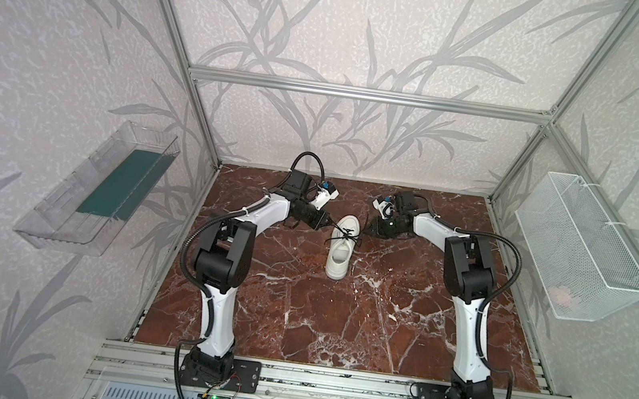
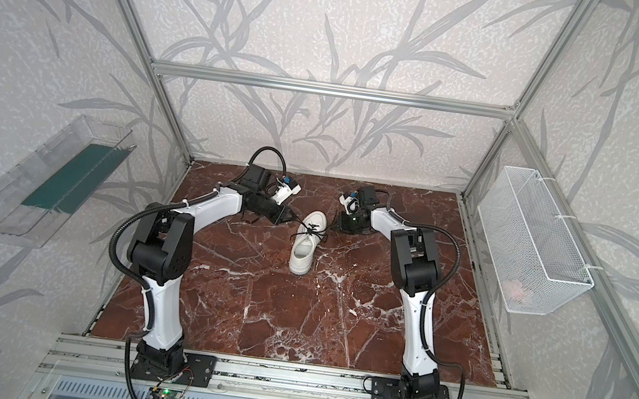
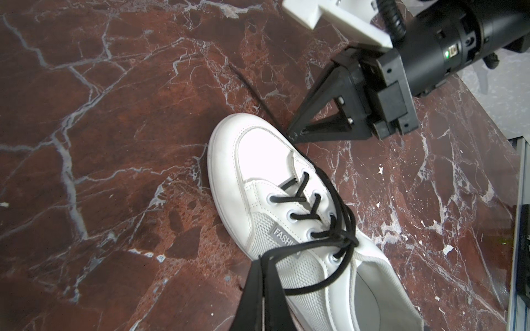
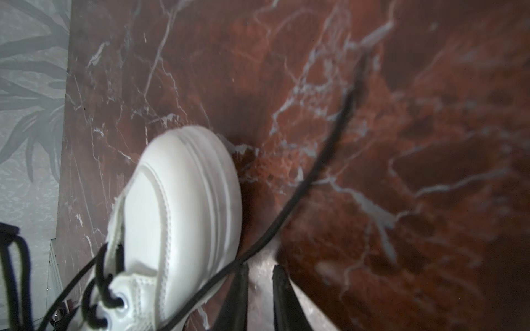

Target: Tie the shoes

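The white shoe [image 1: 339, 253] [image 2: 304, 251] lies on the marble table, toe toward the back wall, its black laces [image 3: 315, 213] crossed through the eyelets. My left gripper [image 1: 327, 223] [image 3: 265, 259] sits at the shoe's left side, shut on a loop of lace that runs taut to the knot. At the toe's right, low to the table, is my right gripper [image 1: 366, 228] [image 3: 291, 134] [image 4: 259, 266]. Its jaws stand a narrow gap apart with bare table between them. A loose lace end [image 4: 324, 149] crosses the tip of one finger and trails across the table.
Red-brown marble table [image 1: 335, 320] inside an aluminium frame. A clear plastic tray [image 1: 97, 188] hangs on the left wall and a white wire basket [image 1: 580, 247] on the right wall. The back wall stands close behind both grippers.
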